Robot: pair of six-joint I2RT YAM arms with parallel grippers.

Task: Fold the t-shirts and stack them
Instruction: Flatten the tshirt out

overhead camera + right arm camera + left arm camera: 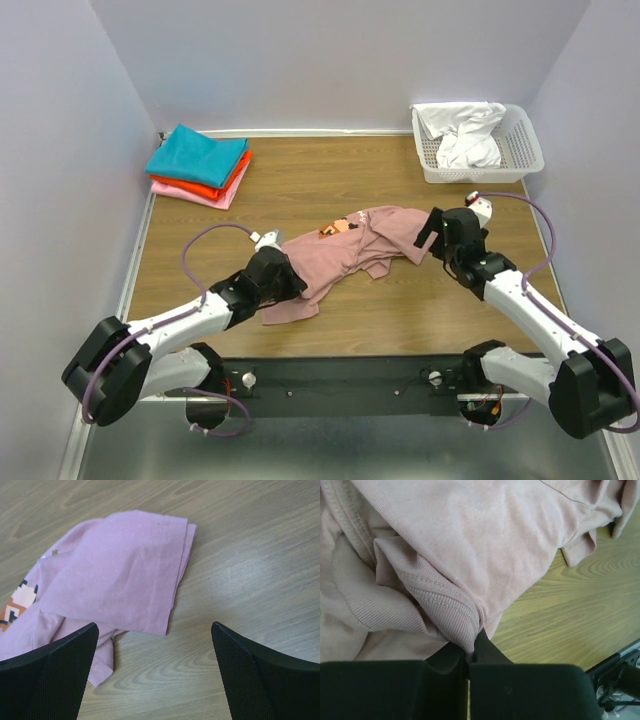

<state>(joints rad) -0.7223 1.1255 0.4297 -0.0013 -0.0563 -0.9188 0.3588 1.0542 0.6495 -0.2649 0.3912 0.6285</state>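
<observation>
A crumpled dusty-pink t-shirt (350,245) with a pixel print lies in the middle of the wooden table (330,175). My left gripper (290,275) is at its near-left end. In the left wrist view that gripper (472,647) is shut on a ribbed, stitched fold of the pink t-shirt (470,555). My right gripper (428,235) hovers at the shirt's right end, open. In the right wrist view its fingers (154,626) straddle bare wood just beyond a sleeve of the shirt (125,570). Folded teal (197,155), orange-red (222,182) and pink (222,198) t-shirts are stacked at the back left.
A white mesh basket (525,140) holding white cloth (465,135) stands at the back right. Walls enclose the table on three sides. A black rail (340,375) with the arm bases runs along the near edge.
</observation>
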